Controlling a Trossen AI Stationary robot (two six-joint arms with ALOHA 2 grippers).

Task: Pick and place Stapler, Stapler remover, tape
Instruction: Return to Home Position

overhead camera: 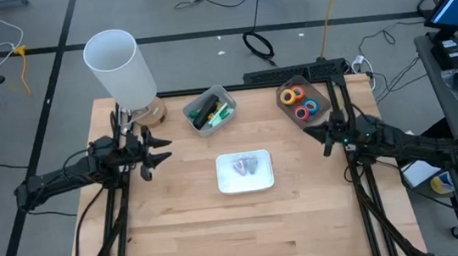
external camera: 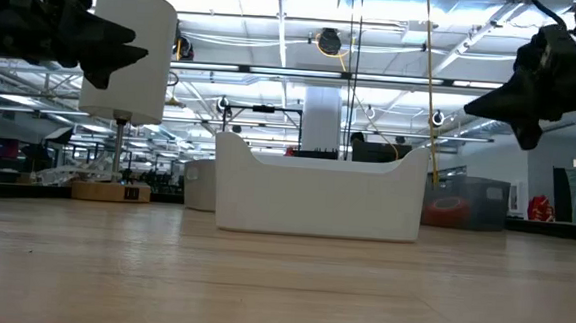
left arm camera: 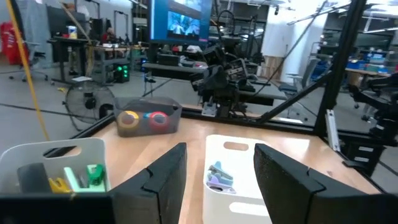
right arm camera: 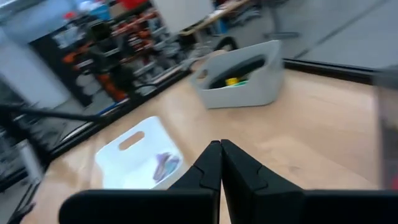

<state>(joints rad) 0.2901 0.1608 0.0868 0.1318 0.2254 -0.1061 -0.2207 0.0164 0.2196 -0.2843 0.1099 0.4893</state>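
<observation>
The tape rolls [overhead camera: 293, 96] lie side by side in the dark bin [left arm camera: 176, 119] at the table's 1 o'clock corner. From above, orange, blue and red rings show, each with a pale hole. The bin sits at about 11 o'clock from the right gripper [overhead camera: 327, 137], near but not touching it. That gripper's fingers are pressed together on nothing. The left gripper [overhead camera: 153, 150] hangs at 9 o'clock across the table, fingers spread and empty. Bare wood and a white tray [overhead camera: 226, 184] lie between the two grippers. A grey bin [right arm camera: 249, 87] sits at 11 o'clock from the tray, and a white lamp [overhead camera: 120, 67] at 10 o'clock.

Matt wooden table [overhead camera: 189, 234], smooth white plastic tray [overhead camera: 247, 186]
</observation>
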